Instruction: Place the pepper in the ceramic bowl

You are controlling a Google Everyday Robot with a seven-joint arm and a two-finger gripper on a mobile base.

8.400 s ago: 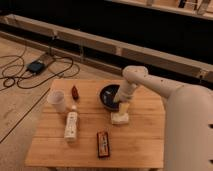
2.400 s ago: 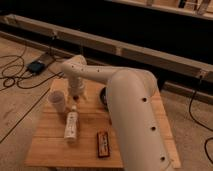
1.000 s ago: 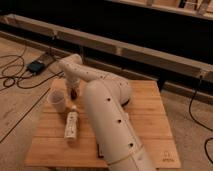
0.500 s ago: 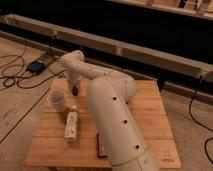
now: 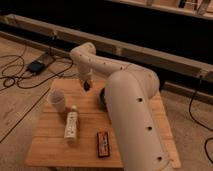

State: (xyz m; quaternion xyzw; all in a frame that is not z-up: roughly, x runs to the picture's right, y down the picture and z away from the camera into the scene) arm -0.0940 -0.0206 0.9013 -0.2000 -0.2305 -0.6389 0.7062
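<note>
One cup (image 5: 57, 101), one bottle (image 5: 71, 125), one packet (image 5: 103, 143)

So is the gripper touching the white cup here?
Apart. The camera view shows the gripper hanging over the table's back edge, shut, with bare wood plainly visible between it and the white cup to its left.

The scene is lit dimly and warmly; soft blur is spread over everything. The background is left dark, and short shadows are cast on the wooden table (image 5: 55, 145)
</note>
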